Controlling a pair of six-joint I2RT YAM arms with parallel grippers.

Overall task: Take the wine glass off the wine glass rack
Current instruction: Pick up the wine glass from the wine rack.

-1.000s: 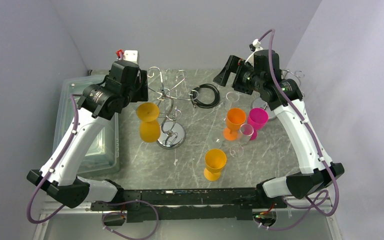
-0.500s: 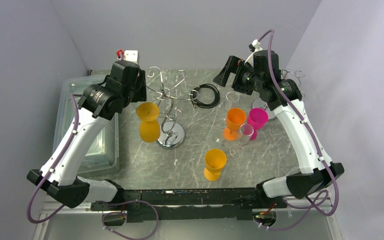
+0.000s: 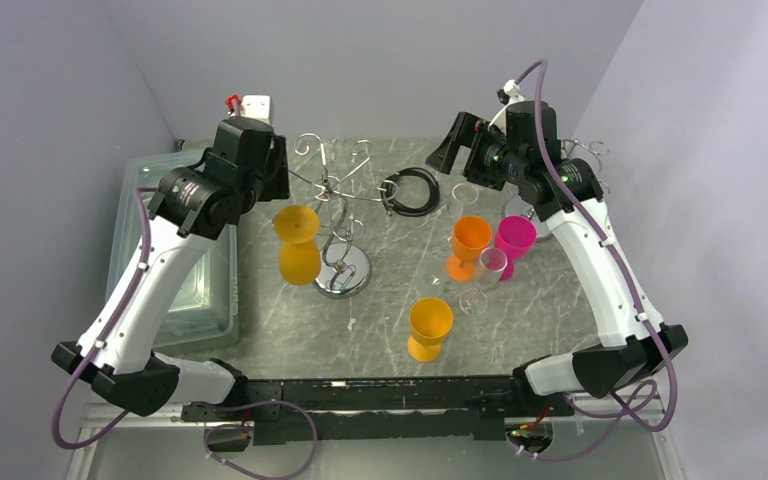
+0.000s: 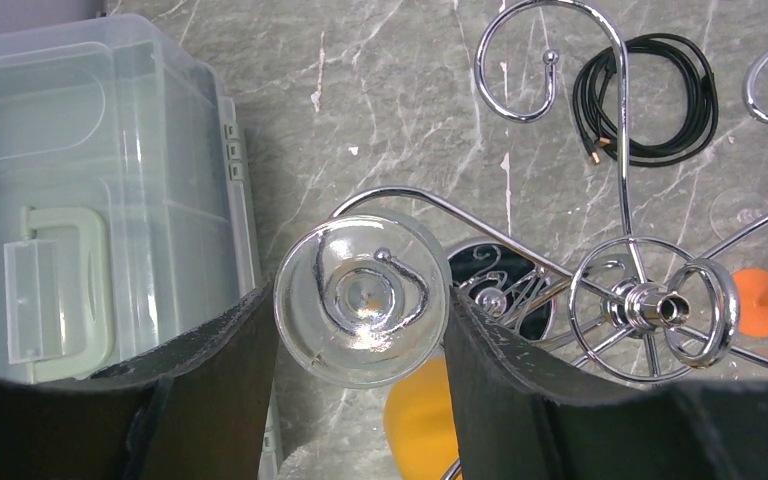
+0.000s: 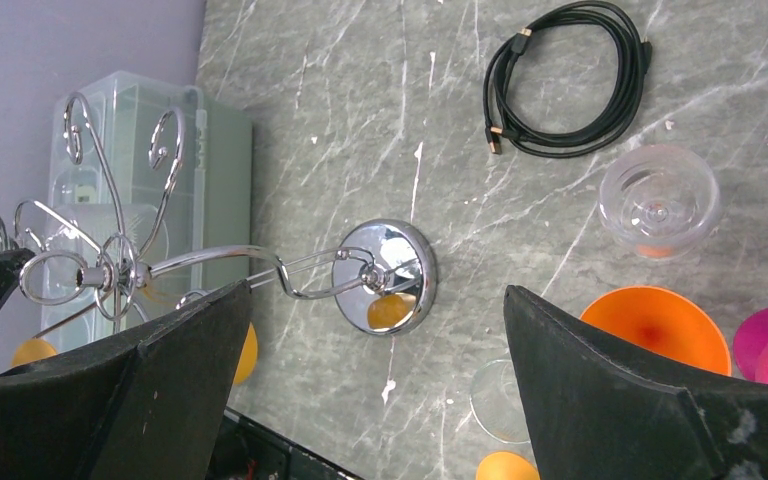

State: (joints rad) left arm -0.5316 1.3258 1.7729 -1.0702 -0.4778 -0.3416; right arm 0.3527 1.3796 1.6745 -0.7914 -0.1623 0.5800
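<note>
Left gripper (image 4: 360,312): pinching. Both black fingers (image 4: 215,375) press against opposite edges of the clear round foot of the wine glass (image 4: 362,292). The glass hangs foot-up in a curled wire arm of the rack (image 3: 342,270), and the wire loop crosses the foot between the fingers. A yellow bowl (image 4: 422,420) shows just under the foot in the left wrist view; whether it belongs to this glass cannot be told.

Left arm: rises from its base at the near left, leans forward over the edge of the clear plastic box (image 4: 80,130), and bends at the wrist so the gripper points down at the rack's left side.

Right gripper (image 5: 378,292): spread wide, nothing between its fingers. Right arm: runs up the right side of the table (image 3: 380,300), wrist turned inward, held high over the far right, well apart from the rack.

Rack position: upright, left of centre, mirror base on the table, hub near the left gripper's right finger. A coiled black cable (image 3: 410,190) lies behind it. An orange glass (image 3: 470,238), a pink glass (image 3: 516,238) and a yellow glass (image 3: 430,322) stand to its right.
</note>
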